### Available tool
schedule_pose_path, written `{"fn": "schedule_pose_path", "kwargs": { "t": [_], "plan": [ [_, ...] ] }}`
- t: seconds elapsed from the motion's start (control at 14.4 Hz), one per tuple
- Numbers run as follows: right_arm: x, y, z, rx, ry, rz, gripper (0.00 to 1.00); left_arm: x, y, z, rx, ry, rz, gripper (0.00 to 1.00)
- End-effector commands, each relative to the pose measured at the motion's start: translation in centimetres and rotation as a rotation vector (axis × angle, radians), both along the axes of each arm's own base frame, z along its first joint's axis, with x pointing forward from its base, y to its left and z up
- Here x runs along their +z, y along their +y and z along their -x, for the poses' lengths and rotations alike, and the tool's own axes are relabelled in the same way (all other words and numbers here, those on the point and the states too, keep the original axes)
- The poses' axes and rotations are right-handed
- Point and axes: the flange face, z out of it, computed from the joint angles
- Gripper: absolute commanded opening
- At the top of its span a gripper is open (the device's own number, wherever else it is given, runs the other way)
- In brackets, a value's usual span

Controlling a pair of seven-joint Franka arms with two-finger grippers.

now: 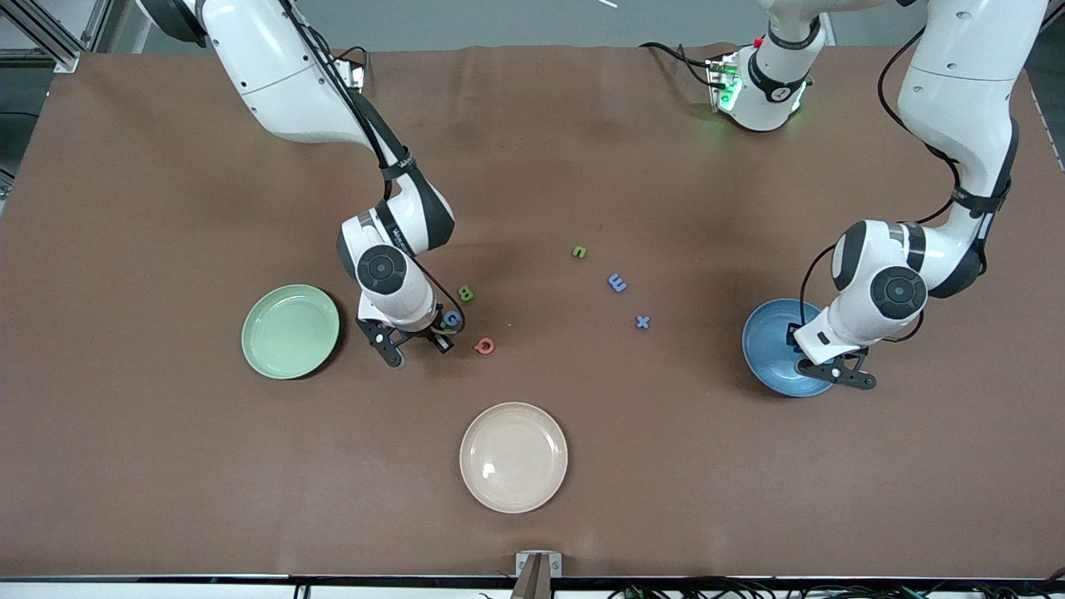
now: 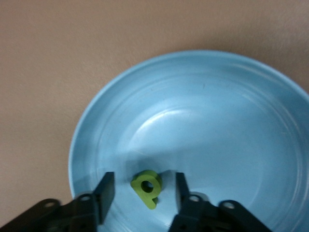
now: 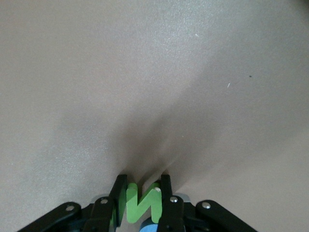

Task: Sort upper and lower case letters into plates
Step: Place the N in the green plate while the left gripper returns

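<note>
Sorting is mid-way: the left gripper, fingers spread, hangs over the medium blue round plate with a small lime-green letter between them, while the right gripper pinches a bright green zigzag letter whose next move is probably toward nine o'clock, to the pale mint green round plate.

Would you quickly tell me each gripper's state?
Left gripper: open over the blue plate, green letter released.
Right gripper: shut on a green zigzag letter.

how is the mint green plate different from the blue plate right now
The round mint green plate looks bare; the round blue plate holds a small lime-green letter. The left gripper is over the blue plate, nothing over the green one. Both are shallow, plain and look alike in size.
</note>
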Motion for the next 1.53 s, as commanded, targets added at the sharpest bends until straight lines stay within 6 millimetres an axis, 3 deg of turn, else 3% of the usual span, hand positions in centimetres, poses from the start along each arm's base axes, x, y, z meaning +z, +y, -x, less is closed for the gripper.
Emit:
{"fn": "schedule_pose_path", "kwargs": {
  "t": [0.0, 0.14, 0.35, 0.49, 0.62, 0.76, 1.04, 1.32, 1.39, 1.46],
  "plan": [
    [1.0, -2.8, -0.8, 0.04, 0.033, 0.026, 0.0, 3.3, -0.6, 0.0, -0.006, -0.005, -0.014, 1.0],
    [3.6, -6.6, -1.6, 0.104, 0.041, 0.021, 0.0, 6.2, -3.4, -0.3, 0.029, 0.017, -0.014, 1.0],
    [6.4, -13.8, -2.3, 0.206, 0.033, 0.009, 0.0, 9.8, -8.7, -0.7, 0.13, 0.057, -0.023, 1.0],
    [7.7, -18.9, -3.0, 0.262, 0.057, 0.003, 0.0, 10.8, -12.5, -0.1, 0.191, 0.064, 0.001, 1.0],
    [8.1, -21.8, -3.0, 0.306, 0.067, -0.002, 0.0, 10.7, -16.0, 0.8, 0.238, 0.079, 0.044, 1.0],
    [7.1, -24.4, -2.2, 0.332, 0.078, -0.007, 0.0, 10.7, -19.2, 1.7, 0.226, 0.088, 0.077, 1.0],
    [3.9, -28.1, 0.6, 0.384, 0.047, -0.008, 0.0, 9.7, -26.3, 3.6, 0.231, 0.083, 0.087, 1.0],
    [2.3, -28.4, 2.1, 0.389, 0.048, -0.009, 0.01, 7.2, -29.7, 4.5, 0.21, 0.068, 0.128, 1.0],
    [2.2, -28.4, 2.2, 0.389, 0.053, -0.009, 0.07, 6.7, -30.2, 4.6, 0.204, 0.062, 0.14, 1.0],
    [2.2, -28.4, 2.2, 0.389, 0.054, -0.01, 0.26, 6.0, -30.3, 4.6, 0.203, 0.065, 0.146, 0.99]
  ]
}}
